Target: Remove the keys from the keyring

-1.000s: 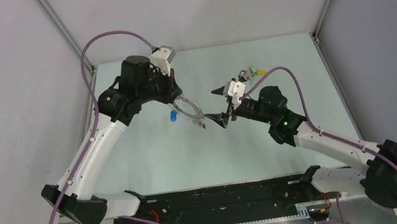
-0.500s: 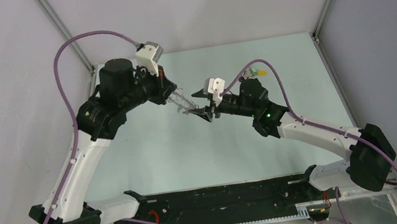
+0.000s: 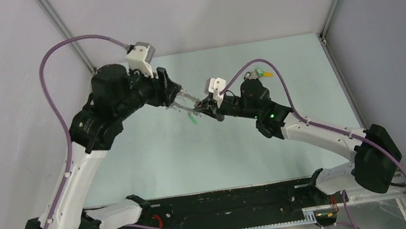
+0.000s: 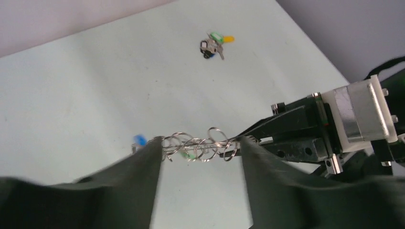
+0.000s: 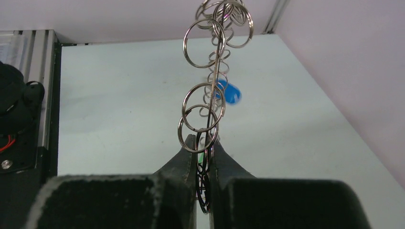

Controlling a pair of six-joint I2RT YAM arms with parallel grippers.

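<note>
The right gripper holds the keyring (image 5: pixel 212 102) up in the air over the table (image 3: pixel 153 157). Closest, the right gripper (image 5: pixel 203 143) is pinched tight on the keyring's thin edge. Next, the left gripper (image 4: pixel 199 145) has its fingers spread wide, and the keyring sits loosely across between them. A blue key (image 4: pixel 139 140) and a green key (image 3: pixel 194 121) hang from it. If one arm pulls too hard, the keyring may pop out or bend. Far back lies a small pile of loose keys (image 3: pixel 258 74). A falling key could bounce away from them.
</note>
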